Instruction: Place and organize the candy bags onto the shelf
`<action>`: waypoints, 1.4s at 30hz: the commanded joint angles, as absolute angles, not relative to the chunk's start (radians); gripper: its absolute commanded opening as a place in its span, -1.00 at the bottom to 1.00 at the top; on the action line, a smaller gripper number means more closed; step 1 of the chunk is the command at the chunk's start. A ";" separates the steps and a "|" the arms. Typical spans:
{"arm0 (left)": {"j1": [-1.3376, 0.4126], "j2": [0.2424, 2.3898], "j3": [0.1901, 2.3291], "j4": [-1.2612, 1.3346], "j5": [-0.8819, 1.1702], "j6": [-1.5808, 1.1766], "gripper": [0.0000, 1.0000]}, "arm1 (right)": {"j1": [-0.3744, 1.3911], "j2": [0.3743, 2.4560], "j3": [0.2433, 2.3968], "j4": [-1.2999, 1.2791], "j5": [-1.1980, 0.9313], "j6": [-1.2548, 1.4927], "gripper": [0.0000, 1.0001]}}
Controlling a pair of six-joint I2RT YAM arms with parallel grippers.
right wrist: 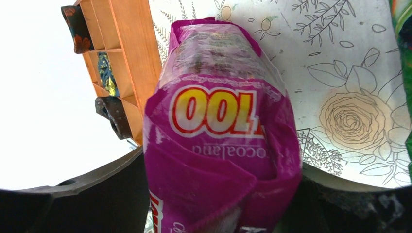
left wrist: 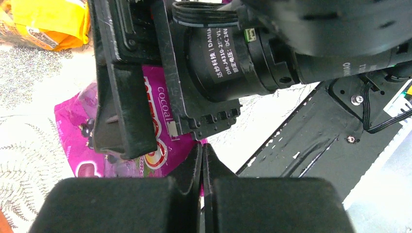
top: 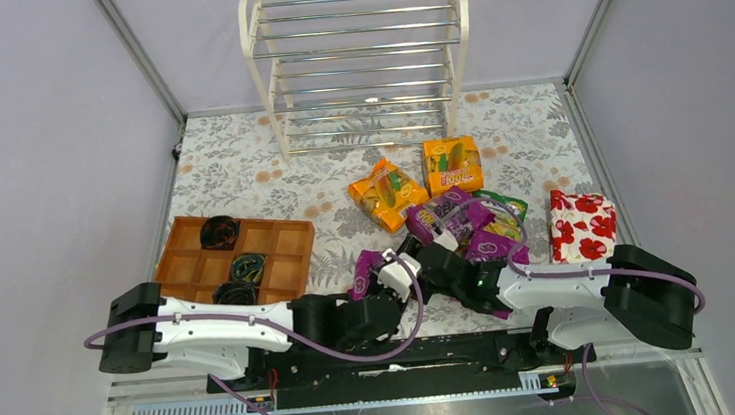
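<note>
My right gripper (top: 410,261) (right wrist: 218,199) is closing on a purple candy bag (right wrist: 218,141), which sticks out ahead of its jaws over the flowered cloth near the table's front (top: 364,273). My left gripper (top: 390,278) (left wrist: 201,158) is shut. Its tips sit at the edge of that same bag (left wrist: 73,131); I cannot tell if they touch it. Two orange bags (top: 387,193) (top: 452,165), two more purple bags (top: 450,218) (top: 494,247) and a green-yellow bag (top: 506,207) lie in a heap right of centre. The white shelf (top: 361,67) stands at the back, with no bags on it.
A brown wooden compartment tray (top: 291,244) holding dark items lies at the left front, also in the right wrist view (right wrist: 131,48). A white bag with red flowers (top: 582,224) lies at the right. The right arm's wrist motor (left wrist: 228,53) fills the left wrist view. Grey walls enclose the table.
</note>
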State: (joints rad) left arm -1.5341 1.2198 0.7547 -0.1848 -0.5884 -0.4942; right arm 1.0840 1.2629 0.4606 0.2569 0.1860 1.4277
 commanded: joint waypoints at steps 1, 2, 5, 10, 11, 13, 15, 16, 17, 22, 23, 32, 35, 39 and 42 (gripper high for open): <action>-1.539 1.167 0.759 -0.073 -0.586 -0.476 -1.00 | 1.127 1.268 0.464 0.343 0.272 1.474 0.44; -1.539 1.165 0.757 -0.071 -0.586 -0.476 -1.00 | 1.131 1.268 0.464 0.351 0.274 1.478 0.38; -1.539 1.159 0.759 -0.077 -0.587 -0.480 -1.00 | 1.138 1.268 0.469 0.353 0.285 1.488 0.28; -1.539 1.106 0.765 -0.114 -0.594 -0.473 -0.54 | 1.138 1.234 0.465 0.356 0.330 1.480 0.11; -1.539 1.083 0.763 -0.121 -0.597 -0.469 -0.45 | 1.138 1.228 0.465 0.356 0.337 1.480 0.03; -1.539 1.034 0.763 -0.141 -0.605 -0.461 -0.25 | 1.138 1.218 0.469 0.352 0.351 1.483 -0.05; -1.539 0.987 0.776 -0.175 -0.614 -0.444 -0.15 | 1.138 1.210 0.478 0.349 0.366 1.486 -0.06; -1.539 0.966 0.789 -0.197 -0.620 -0.436 -0.08 | 1.138 1.203 0.484 0.343 0.371 1.486 -0.06; -1.539 0.946 0.805 -0.220 -0.626 -0.427 -0.02 | 1.138 1.196 0.492 0.340 0.375 1.482 -0.06; -1.539 0.858 0.904 -0.322 -0.669 -0.356 0.33 | 1.138 1.173 0.574 0.303 0.387 1.439 -0.07; -1.539 0.843 0.925 -0.339 -0.685 -0.335 0.43 | 1.138 1.169 0.601 0.279 0.398 1.425 -0.06; -1.539 0.697 1.060 -0.388 -0.856 -0.208 0.56 | 1.037 1.156 0.851 0.128 0.474 1.372 -0.08; -1.539 0.642 1.041 -0.372 -0.933 -0.195 0.56 | 0.918 1.182 0.950 0.142 0.409 1.356 -0.08; -1.539 0.569 0.938 -0.267 -1.009 -0.142 0.57 | 0.822 1.266 1.140 0.161 0.409 1.273 -0.08; -1.539 0.531 0.865 -0.219 -1.069 -0.090 0.57 | 0.781 1.336 1.284 0.184 0.419 1.226 -0.07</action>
State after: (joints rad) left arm -1.5341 0.5556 0.9493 -0.2977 -0.9497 -0.1795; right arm 0.8200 1.2835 1.0760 0.0345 0.3874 1.2991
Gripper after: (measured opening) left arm 0.781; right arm 0.464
